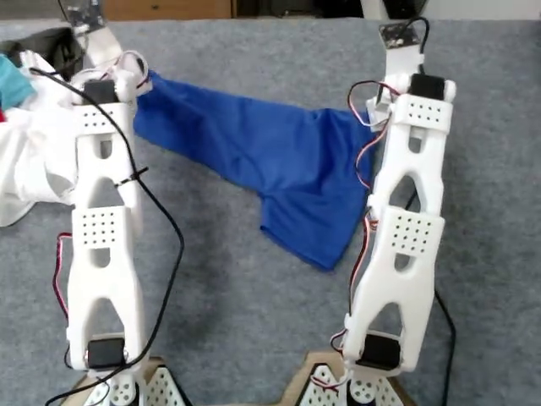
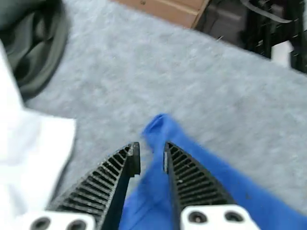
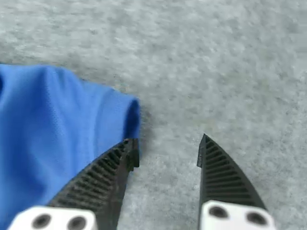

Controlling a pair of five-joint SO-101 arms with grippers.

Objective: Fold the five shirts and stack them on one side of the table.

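Note:
A blue shirt (image 1: 262, 161) lies crumpled and stretched across the grey table between the two arms. In the left wrist view my left gripper (image 2: 151, 155) is part open at the blue shirt's corner (image 2: 160, 127), with cloth between the fingers and the tip sticking out beyond them. My right gripper (image 3: 168, 151) stands open just over the table at the shirt's other end. One finger (image 3: 120, 160) rests by the blue shirt's (image 3: 53, 120) rolled edge, and bare table lies between the fingers.
A heap of white shirts (image 1: 34, 152) lies at the table's left edge beside the left arm (image 1: 101, 220), with a teal piece (image 1: 13, 80) and dark cloth (image 2: 33, 57) behind it. A brown box (image 2: 163, 9) stands beyond the far edge.

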